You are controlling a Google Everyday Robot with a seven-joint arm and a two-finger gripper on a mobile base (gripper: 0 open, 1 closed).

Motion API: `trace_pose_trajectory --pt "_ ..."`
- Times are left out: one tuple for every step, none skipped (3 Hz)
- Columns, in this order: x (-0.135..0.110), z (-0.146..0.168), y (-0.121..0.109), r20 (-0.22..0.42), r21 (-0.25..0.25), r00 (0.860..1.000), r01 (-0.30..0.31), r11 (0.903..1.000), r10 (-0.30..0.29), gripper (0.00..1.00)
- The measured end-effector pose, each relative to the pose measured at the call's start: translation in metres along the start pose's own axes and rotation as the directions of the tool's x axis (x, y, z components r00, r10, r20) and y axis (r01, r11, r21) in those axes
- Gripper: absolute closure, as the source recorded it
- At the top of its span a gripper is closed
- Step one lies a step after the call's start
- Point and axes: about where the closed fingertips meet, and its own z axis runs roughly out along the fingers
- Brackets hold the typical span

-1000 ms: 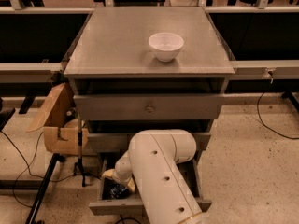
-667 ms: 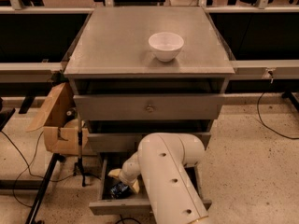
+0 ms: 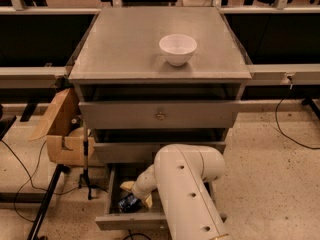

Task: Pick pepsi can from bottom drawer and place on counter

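Tall grey metal drawer cabinet (image 3: 160,115) is the landmark; its flat square grey metal counter (image 3: 120,49) forms the top, slightly scuffed. Thick white robot arm (image 3: 187,194) rises at the cabinet's lower front, right of centre, and bends down and left into the lowest level. Open brown cardboard box (image 3: 62,134) stands just left of the cabinet, flaps up. Grey metal bottom drawer (image 3: 131,220) is pulled out from the cabinet's base, low front panel towards the camera; the two drawers above it are pushed in, the upper one showing a small brass knob (image 3: 160,116). Round white bowl (image 3: 178,49) sits upright on the counter, right of its centre. Tan two-finger gripper (image 3: 136,194) is inside the bottom drawer, left half, its fingers apart. Small blue pepsi can (image 3: 128,203) lies on its side on the drawer floor just below and between the fingertips; contact cannot be made out.
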Motion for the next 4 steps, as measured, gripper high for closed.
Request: trace_pose_trajectory --pt "-0.011 0.008 -0.007 0.014 0.000 1.000 0.028 0.9996 -0.028 0.00" --pt "-0.019 0.011 -0.014 0.023 0.004 0.998 0.058 0.9983 -0.058 0.18" --pt "-0.023 0.014 -0.017 0.034 0.007 0.997 0.065 0.9978 -0.066 0.42" --pt "-0.023 0.016 -0.016 0.052 -0.004 0.997 0.057 0.9984 -0.056 0.66"
